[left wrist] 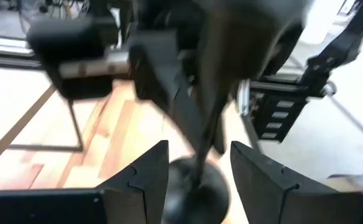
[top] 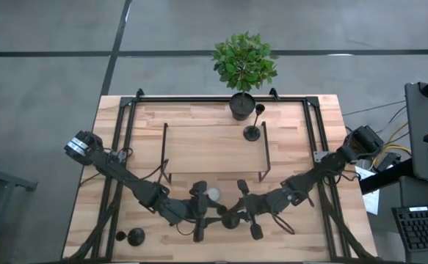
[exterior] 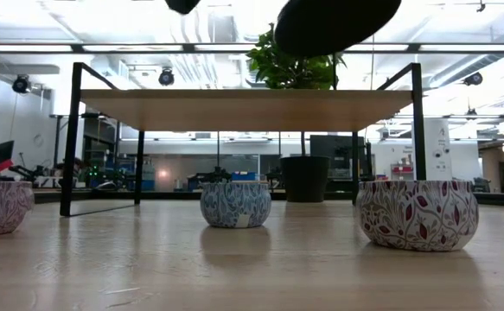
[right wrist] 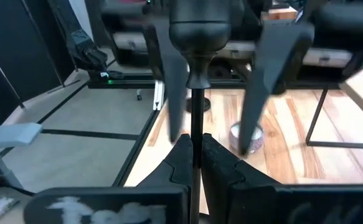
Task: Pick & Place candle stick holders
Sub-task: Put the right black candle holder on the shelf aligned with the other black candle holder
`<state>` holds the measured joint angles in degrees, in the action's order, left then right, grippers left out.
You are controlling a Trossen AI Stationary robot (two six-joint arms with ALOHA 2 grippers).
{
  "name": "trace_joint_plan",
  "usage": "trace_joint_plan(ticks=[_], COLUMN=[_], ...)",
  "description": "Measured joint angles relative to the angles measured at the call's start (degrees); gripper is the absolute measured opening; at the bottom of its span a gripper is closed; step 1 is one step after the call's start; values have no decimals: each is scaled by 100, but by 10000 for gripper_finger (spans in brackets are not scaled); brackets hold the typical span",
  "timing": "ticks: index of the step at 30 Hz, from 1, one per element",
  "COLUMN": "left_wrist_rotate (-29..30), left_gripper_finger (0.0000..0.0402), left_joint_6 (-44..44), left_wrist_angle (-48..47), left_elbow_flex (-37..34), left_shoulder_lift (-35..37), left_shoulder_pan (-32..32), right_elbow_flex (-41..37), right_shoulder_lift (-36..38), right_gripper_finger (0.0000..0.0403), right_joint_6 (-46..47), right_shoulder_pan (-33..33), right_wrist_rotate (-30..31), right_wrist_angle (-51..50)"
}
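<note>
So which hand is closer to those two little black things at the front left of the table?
Left. The left hand sits right of the black things; the right hand is farther right, shut on a candle stick holder.

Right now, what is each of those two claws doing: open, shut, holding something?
Left gripper: jaws open, either side of a candle stick holder, not clamping it.
Right gripper: jaws shut on the holder's thin stem.

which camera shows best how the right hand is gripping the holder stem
The right wrist view: the right hand is shut on the thin stem of the holder, seen close up. The high view shows only both hands meeting near the table's front edge. The left wrist view shows its base blurred; the low view, only dark shapes.
</note>
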<state>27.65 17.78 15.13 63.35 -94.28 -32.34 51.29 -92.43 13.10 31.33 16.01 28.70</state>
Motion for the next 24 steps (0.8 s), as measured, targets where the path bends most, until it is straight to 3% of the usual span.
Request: trace_joint_plan(ticks=[7, 14, 21, 24], left_wrist_rotate=[234, 499, 503, 506], left_gripper_finger=[170, 170, 170, 170], left_joint_6=[-31, 59, 168, 170], left_wrist_angle=[-156, -165, -124, -113], left_elbow_flex=[-4, -64, -76, -78], left_shoulder_lift=[0, 4, 13, 13], left_shoulder_pan=[2, 13, 24, 24], right_elbow_flex=[0, 0, -384, -706], right_shoulder_lift=[308, 970, 1823, 2143], right_gripper_finger=[11, 11, 11, 11], right_joint_6=[-24, -155, -489, -775], right_shoulder_pan=[35, 26, 30, -22], right_wrist_rotate=[113, 710, 2075, 2364], right_wrist_angle=[-474, -1341, -1594, -1039])
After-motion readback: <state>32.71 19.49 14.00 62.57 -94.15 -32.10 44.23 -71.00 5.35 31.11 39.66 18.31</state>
